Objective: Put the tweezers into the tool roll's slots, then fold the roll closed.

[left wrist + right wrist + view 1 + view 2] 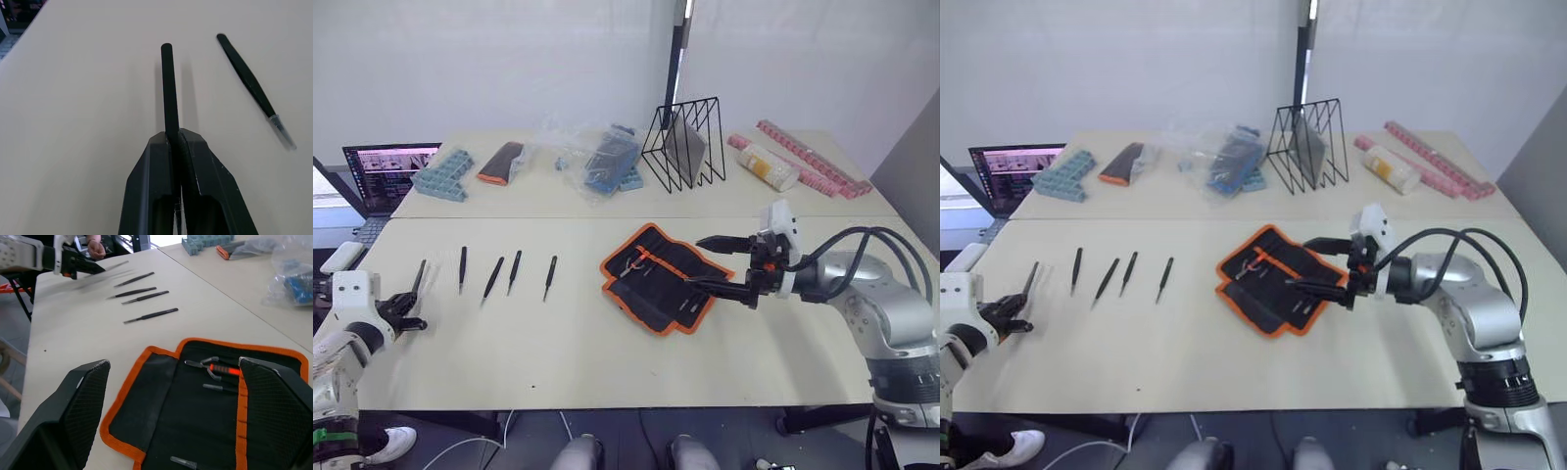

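On the far left, the left gripper (411, 311) has its fingers (195, 181) pinched tight on one of the tweezers (418, 277), holding it near the worktop's (558, 352) left edge with the slim black shaft sticking out ahead of the fingertips. Just to the right of it, four more tweezers (505, 274) lie loose on the worktop in a rough row, each pointing more or less front to back and apart from its neighbours (so five in all, one held and four lying).

Further right, past a bare stretch of worktop, the tool roll (661, 277) lies spread open and flat, turned at an angle, its orange edging running all round. A few small metal tools already sit in the slots (215, 382), one with an orange grip.

At the roll's right end hovers the right gripper (715, 264), its two fingers (83, 401) spread wide apart with nothing between them, straddling the near right part of the roll from above.

Along the far side, left to right: a laptop (386, 176), a blue block (443, 174), a dark pouch (501, 162), a plastic bag (597, 162), a wire rack (685, 145) and pink strips (813, 157).
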Controlling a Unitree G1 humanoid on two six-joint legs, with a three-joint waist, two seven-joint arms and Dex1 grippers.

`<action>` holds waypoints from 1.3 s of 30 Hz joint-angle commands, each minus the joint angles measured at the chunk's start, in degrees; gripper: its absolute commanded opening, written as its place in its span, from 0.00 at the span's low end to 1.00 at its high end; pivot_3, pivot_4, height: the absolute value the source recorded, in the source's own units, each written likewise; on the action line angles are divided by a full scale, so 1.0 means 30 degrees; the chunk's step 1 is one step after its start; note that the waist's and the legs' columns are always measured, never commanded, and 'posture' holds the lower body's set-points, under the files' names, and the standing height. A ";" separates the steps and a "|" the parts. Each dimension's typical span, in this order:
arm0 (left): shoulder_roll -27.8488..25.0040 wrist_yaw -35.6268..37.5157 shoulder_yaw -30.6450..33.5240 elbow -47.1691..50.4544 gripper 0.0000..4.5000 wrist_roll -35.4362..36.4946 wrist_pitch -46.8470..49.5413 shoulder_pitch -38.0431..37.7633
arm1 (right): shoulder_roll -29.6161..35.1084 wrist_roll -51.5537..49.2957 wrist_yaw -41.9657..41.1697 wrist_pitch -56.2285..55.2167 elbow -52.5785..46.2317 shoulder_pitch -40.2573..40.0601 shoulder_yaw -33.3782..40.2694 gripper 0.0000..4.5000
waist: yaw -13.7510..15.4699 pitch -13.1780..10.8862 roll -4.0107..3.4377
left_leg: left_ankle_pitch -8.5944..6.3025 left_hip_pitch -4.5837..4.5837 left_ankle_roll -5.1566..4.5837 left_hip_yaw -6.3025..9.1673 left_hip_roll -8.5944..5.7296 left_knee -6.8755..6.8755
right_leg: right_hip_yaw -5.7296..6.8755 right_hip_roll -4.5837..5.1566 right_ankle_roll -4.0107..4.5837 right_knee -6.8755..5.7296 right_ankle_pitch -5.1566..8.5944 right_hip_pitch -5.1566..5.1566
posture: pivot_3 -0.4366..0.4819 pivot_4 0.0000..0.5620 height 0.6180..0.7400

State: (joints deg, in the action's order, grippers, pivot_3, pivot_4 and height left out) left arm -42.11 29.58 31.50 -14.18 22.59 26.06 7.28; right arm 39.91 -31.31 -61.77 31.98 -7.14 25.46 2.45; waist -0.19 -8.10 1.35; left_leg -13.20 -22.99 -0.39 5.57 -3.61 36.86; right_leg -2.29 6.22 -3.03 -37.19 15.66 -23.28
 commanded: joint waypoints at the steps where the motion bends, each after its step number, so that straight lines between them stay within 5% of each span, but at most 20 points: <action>1: -0.0431 -0.0034 0.0390 0.2570 0.00 0.0750 0.1088 0.0031 | -0.0458 0.0916 0.0539 -0.1783 0.0737 -0.0129 0.0187 0.81 | 0.0020 0.0000 -0.0001 | 0.0000 0.0004 0.0001 0.0000 -0.0005 0.0002 | -0.0002 0.0003 -0.0001 -0.0001 0.0000 0.0004 | 0.48 0.27 1.00; 12: -0.2110 0.1749 -0.2896 0.8479 0.00 0.3131 0.6865 0.2431 | -0.2931 0.4780 0.2200 -0.6066 0.6065 0.0655 -0.1457 0.01 | -0.0142 -0.0001 -0.0002 | 0.0006 0.0009 0.0008 -0.0002 -0.0009 0.0004 | -0.0005 -0.0026 -0.0002 -0.0022 -0.0001 0.0003 | 0.48 0.27 1.00; 28: -0.0305 -0.1012 -1.0138 1.2356 0.00 0.3546 1.5256 1.0742 | -0.3560 0.5454 0.2969 -0.6409 0.7243 -0.0353 -0.1087 0.01 | -0.0182 -0.0007 0.0008 | 0.0014 0.0007 0.0015 -0.0002 -0.0011 0.0055 | -0.0010 -0.0070 -0.0006 -0.0149 0.0001 -0.0001 | 0.48 0.27 1.00; 39: 0.3395 0.0064 -1.2596 0.9415 0.00 0.4770 1.8260 1.4437 | -0.4007 0.6426 0.3896 -0.7124 0.8559 -0.0922 -0.1216 0.01 | -0.0221 -0.0006 0.0010 | 0.0017 0.0045 0.0016 -0.0004 -0.0019 0.0118 | -0.0015 -0.0076 -0.0013 -0.0153 0.0006 0.0041 | 0.48 0.27 1.00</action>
State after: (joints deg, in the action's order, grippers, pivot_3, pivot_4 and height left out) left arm -32.19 29.01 -5.48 14.48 37.26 81.61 49.30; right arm 28.21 -12.52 -51.54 10.35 17.34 23.37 -1.63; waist -0.85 -8.12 1.38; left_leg -13.15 -22.84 -0.34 5.56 -3.66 37.23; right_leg -2.34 5.99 -3.07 -37.66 15.67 -23.15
